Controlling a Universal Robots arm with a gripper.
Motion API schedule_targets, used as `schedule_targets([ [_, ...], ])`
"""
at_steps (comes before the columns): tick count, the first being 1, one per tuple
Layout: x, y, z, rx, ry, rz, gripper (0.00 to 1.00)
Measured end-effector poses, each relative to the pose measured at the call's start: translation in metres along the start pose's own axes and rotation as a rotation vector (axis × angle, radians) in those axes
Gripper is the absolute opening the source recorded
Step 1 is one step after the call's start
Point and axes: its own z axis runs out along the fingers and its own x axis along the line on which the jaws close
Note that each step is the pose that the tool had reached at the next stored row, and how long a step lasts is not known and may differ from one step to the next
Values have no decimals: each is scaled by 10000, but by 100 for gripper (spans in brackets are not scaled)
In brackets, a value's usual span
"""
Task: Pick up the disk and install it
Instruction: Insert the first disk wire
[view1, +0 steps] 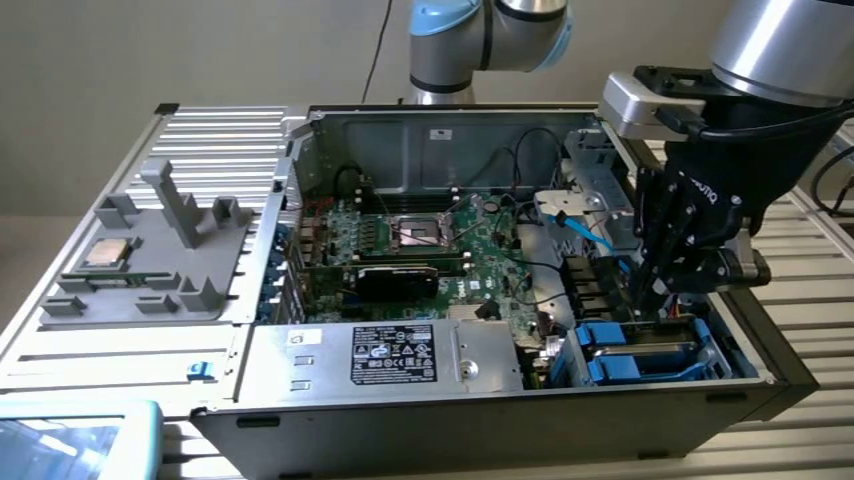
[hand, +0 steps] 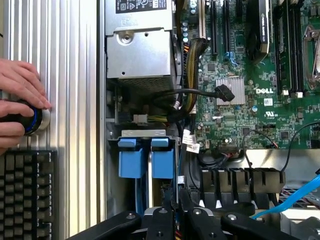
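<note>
The disk (view1: 645, 354), silver-grey in a bright blue carrier, lies in the drive bay at the front corner of the open computer case (view1: 334, 420), on the exterior view's right. In the wrist view the carrier's two blue ends (hand: 148, 161) stand side by side in the bay. My gripper (view1: 654, 305) reaches down into the case right over the disk's rear edge. Its black fingers (hand: 167, 205) stand close together, nearly shut, with something thin gripped between them. Whether the tips touch the carrier is hidden.
A silver power supply box (view1: 400, 355) with a black label sits beside the bay. The motherboard (view1: 427, 240) and a blue cable (view1: 587, 232) lie behind. A grey tray with a CPU chip (view1: 107, 255) is on the left. A hand (hand: 20, 107) on a knob and a keyboard (hand: 25, 195) are nearby.
</note>
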Motion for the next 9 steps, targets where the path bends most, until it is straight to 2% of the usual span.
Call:
schedule_targets([
  [1, -1, 1, 4, 9, 42, 4, 16],
  [2, -1, 5, 8, 28, 48, 8, 16],
  [9, 27, 2, 30, 28, -19, 3, 16],
])
